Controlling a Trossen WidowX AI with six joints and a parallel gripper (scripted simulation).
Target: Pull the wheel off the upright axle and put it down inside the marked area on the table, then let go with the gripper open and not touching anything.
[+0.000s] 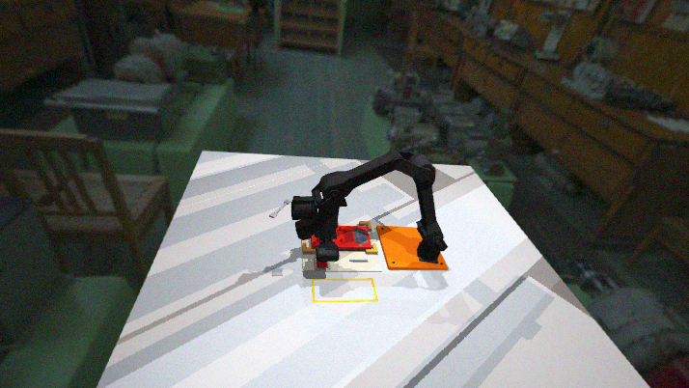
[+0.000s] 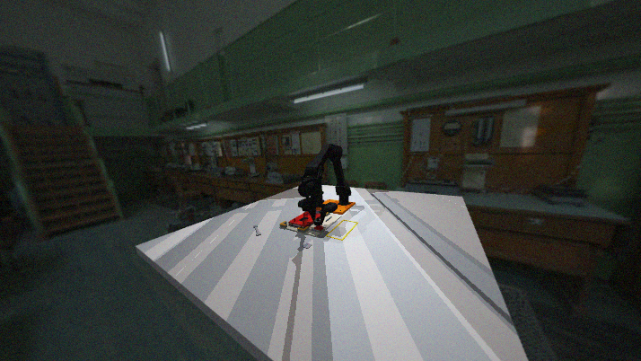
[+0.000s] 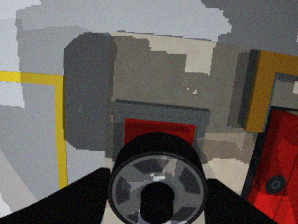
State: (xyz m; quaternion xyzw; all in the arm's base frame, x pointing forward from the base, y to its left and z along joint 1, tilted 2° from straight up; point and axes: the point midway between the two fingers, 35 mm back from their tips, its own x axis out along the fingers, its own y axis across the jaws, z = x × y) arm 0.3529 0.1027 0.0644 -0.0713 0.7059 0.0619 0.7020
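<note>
1. Currently, a small silver double-ended tool (image 1: 279, 208) (image 2: 257, 231) is lying on the table's left in the top view.
2. The black parallel-jaw gripper (image 1: 324, 261) (image 2: 318, 221) (image 3: 157, 183) is standing partly open, its fingers gripping opposite sides of the wheel.
3. The round black-rimmed, grey-spoked wheel (image 3: 131, 187) is sitting between the fingertips, above a red block (image 1: 321, 264) (image 2: 319, 227) (image 3: 160, 129) and outside the yellow rectangular outline (image 1: 344, 301) (image 2: 343, 239) (image 3: 60, 125); whether it is clearing the axle, I cannot tell.
4. A flat orange plate (image 1: 400, 246) (image 2: 346, 207) is lying beneath the arm's base.
</note>
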